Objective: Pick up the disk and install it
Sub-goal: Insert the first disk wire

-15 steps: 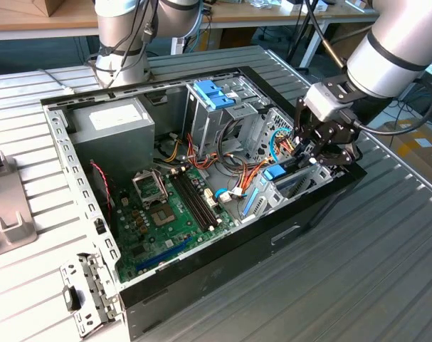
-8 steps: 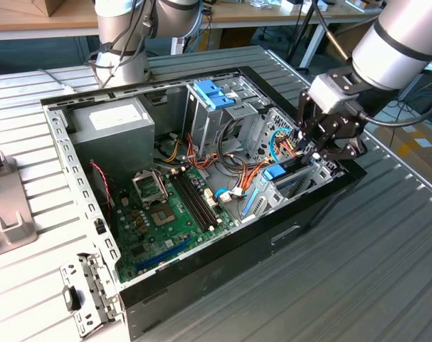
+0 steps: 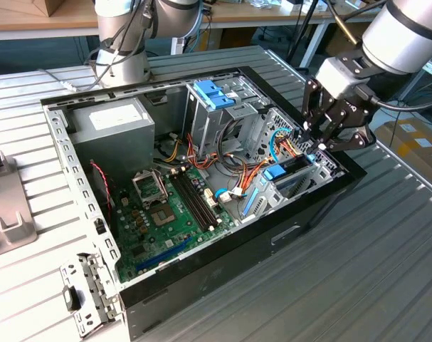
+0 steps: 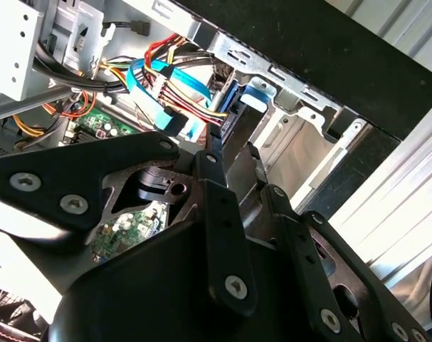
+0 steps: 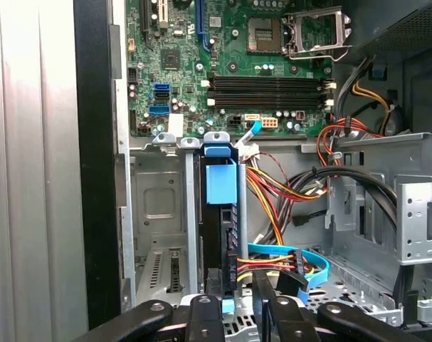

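One drive is all this job turns on, and the dark flat disk with blue plastic side pieces (image 5: pixel 221 214) already stands on edge in the slot of the grey metal drive bay (image 5: pixel 155 214) at the case's right end in the exterior view, blue tab uppermost (image 3: pixel 282 171). The black-fingered gripper (image 3: pixel 322 139) hangs right over that bay. In the first wrist view its fingertips (image 5: pixel 233 303) sit just either side of the disk's near end, close together; I cannot tell whether they are pinching it or only bracketing it.

To my eye the installing step is in hand: the disk looks partly or fully down in its bay. Seating it calls for a straight push along the slot, keeping clear of the light-blue flat data cable (image 5: pixel 294 255) and the red, yellow and orange wire bundle (image 5: pixel 272 206) lying just beside it.

Inside the open black computer case (image 3: pixel 223 253) on the ribbed metal surface (image 3: pixel 386 271) lie the green motherboard (image 3: pixel 166 214), the big grey power supply box (image 3: pixel 116 128) at the far left, and a metal cage with light-blue handles (image 3: pixel 214 96) at the far side.
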You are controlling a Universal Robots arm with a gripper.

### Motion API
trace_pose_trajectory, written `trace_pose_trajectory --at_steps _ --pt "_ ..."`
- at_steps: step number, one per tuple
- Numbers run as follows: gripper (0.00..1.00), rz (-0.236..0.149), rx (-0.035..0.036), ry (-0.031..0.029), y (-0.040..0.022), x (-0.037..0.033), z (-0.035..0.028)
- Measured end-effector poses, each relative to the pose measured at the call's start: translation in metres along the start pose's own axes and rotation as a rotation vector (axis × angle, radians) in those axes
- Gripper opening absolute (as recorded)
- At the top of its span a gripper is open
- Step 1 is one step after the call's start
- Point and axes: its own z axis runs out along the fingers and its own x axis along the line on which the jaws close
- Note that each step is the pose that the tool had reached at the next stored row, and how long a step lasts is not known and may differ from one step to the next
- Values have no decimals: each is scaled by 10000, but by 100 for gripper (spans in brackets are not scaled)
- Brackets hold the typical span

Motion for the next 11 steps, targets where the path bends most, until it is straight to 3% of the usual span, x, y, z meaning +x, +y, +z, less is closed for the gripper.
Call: trace_pose_trajectory --at_steps 8,11 --pt "30 0 0 -2 0 0 -1" --pt "11 0 0 -4 0 0 -1"
